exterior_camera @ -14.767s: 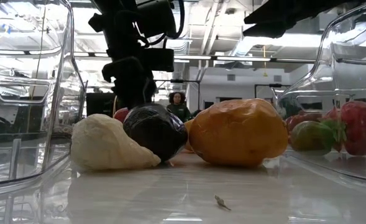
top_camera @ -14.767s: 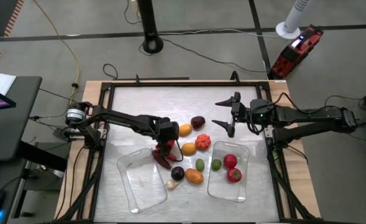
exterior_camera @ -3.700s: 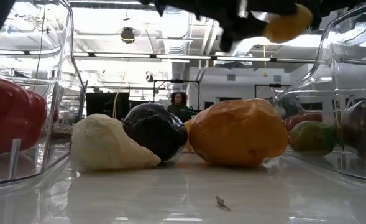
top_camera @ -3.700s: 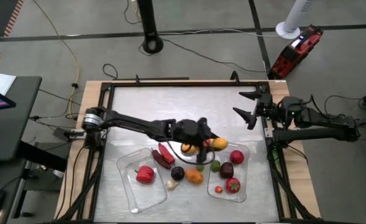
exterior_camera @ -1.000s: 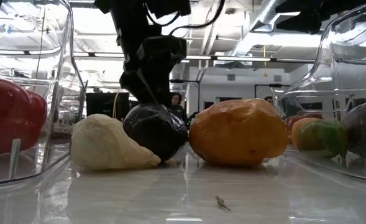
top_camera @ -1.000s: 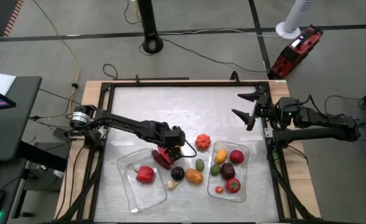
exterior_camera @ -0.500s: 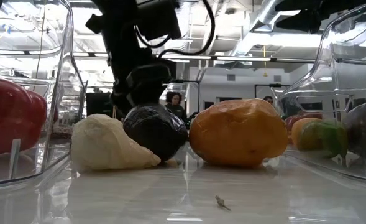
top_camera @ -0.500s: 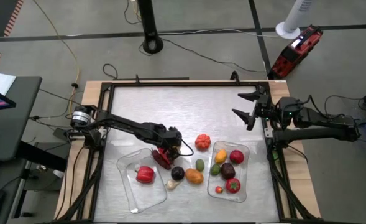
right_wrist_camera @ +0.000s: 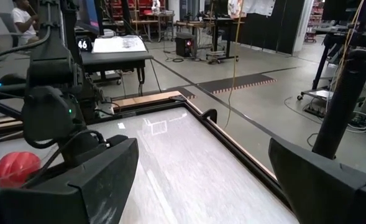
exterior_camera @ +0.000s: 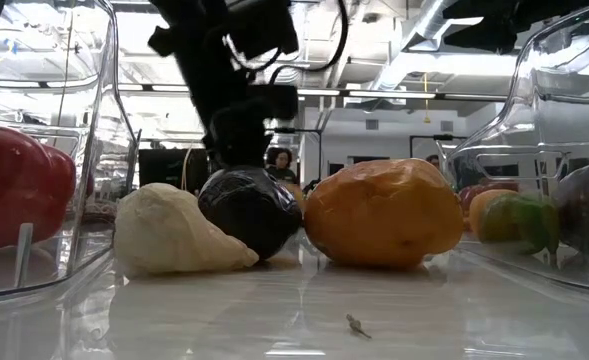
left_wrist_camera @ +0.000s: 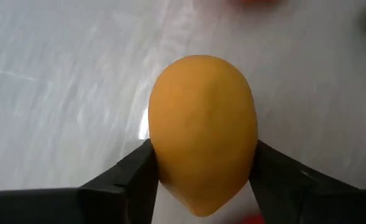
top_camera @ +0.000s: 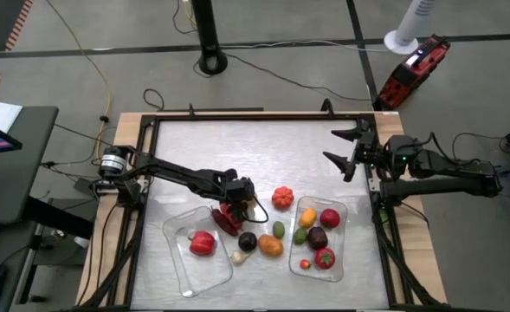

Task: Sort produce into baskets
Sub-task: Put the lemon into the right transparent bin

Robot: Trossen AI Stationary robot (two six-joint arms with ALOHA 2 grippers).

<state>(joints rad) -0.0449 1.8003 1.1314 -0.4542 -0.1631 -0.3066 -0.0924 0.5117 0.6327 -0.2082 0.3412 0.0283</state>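
Observation:
My left gripper (top_camera: 237, 201) is at the table's middle, just beyond the left clear basket (top_camera: 178, 260), shut on an orange-yellow egg-shaped fruit (left_wrist_camera: 201, 124) that the gripper hides in the high view. A red chili (top_camera: 226, 220) lies beside it. A red pepper (top_camera: 202, 243) lies in the left basket. The right basket (top_camera: 339, 260) holds several pieces. My right gripper (top_camera: 342, 146) hangs open and empty over the table's far right. My left gripper pinches the orange-yellow fruit by its two opposite sides (left_wrist_camera: 161, 165) between its two fingers (left_wrist_camera: 130, 180). The fingers come from above, pointing down. I cannot tell whether the fruit rests on the table or is lifted clear.
Between the baskets lie a pale garlic piece (top_camera: 239, 256), a dark purple piece (top_camera: 248, 241), an orange piece (top_camera: 271, 246) and a green piece (top_camera: 278, 230). A red-orange ribbed piece (top_camera: 281, 198) sits beyond them. The far half of the table (top_camera: 255, 143) is bare.
My left gripper has edged a little toward the table's near edge, staying close beside the red chili. The loose pieces and the baskets have kept their places.

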